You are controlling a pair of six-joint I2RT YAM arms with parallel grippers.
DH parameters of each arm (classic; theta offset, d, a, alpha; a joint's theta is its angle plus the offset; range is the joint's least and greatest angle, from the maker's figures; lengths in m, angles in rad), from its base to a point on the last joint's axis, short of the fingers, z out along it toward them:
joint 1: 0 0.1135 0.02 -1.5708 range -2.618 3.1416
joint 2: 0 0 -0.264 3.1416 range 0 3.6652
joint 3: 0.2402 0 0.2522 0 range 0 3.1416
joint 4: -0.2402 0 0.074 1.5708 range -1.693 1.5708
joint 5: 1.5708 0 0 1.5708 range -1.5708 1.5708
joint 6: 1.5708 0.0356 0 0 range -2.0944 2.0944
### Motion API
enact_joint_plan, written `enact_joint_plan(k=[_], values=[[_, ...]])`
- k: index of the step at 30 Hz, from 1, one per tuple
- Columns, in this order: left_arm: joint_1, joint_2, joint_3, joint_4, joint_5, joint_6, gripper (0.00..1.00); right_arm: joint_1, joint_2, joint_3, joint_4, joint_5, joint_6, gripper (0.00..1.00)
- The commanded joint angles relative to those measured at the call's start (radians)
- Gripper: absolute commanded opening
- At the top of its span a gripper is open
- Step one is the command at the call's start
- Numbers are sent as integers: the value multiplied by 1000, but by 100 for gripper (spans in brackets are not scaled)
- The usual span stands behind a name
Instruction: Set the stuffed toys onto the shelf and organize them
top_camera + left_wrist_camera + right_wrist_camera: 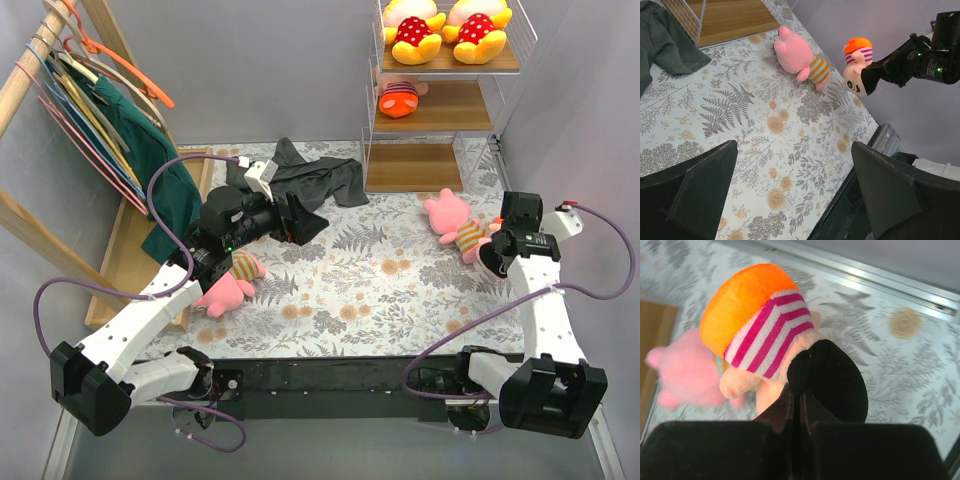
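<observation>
- Across the counter (400, 290) lies a floral-print cloth, and both arms reach over it from the near edge.
- At the far right corner stands the shelf (420, 165), a white wire frame with three wooden boards.
- Along the left side leans the wooden clothes rail (25, 65) with hangers and a green garment.
- The dark grey garment (320, 180) lies crumpled on the cloth, just left of the shelf's foot.
- The left gripper (305, 222) hangs over the middle of the counter beside that garment. Its jaws are spread wide, with only the printed cloth between the fingers (695, 190), and they hold nothing.
- The right gripper (801, 385) is at the right edge of the counter, jaws pressed together on the side of a plush doll in an orange cap with a pink-striped band.
- One pink doll (448, 212) in a striped shirt lies on the cloth just beside the held doll, between it and the shelf.
- A second pink doll (222, 292) lies at the left, partly under the left arm.
- Two yellow dolls in red polka-dot dresses (415, 28) sit side by side on the top board.
- One orange-and-striped doll (400, 98) lies on the middle board.
</observation>
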Motion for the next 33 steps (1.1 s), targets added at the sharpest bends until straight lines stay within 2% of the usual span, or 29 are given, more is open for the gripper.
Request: enact_joint_plan(k=[1,2,4,5,7,8,11,15,17,21,25,28,33], values=[[-3,-13,-2,8,-11,14,98,8,-75,-2,320,-318,-258,1],[-3,-13,-2,8,-11,14,98,13,-83,-8,342,-428,-271,1],[-3,-13,-3,7,-11,15,98,31,-101,-37,443,-551,-329,1],[-3,-13,-3,8,-13,14,98,34,-109,-55,504,-734,-367,1],[-3,-13,-3,7,-24,14,98,39,-152,-154,642,-944,-423,1],[-3,-12,-3,7,-24,9,98,42,-167,-196,809,-1088,-409,1],[-3,-4,-2,10,-21,-3,98,93,-209,-293,1021,-1213,-326,1],[-3,22,-3,34,19,-40,98,258,-203,-335,1216,-1293,-266,1],[-3,42,1,68,54,-61,98,320,-200,-379,1330,-1305,-184,1],[-3,71,21,137,85,-130,98,461,-197,-443,1619,-1238,-47,1],[-3,83,29,187,123,-152,98,515,-181,-480,1802,-1190,57,1],[-3,70,-2,258,168,-175,98,538,-174,-506,1905,-1152,113,1],[-3,76,-35,387,261,-235,98,581,-155,-502,1910,-1123,100,1]])
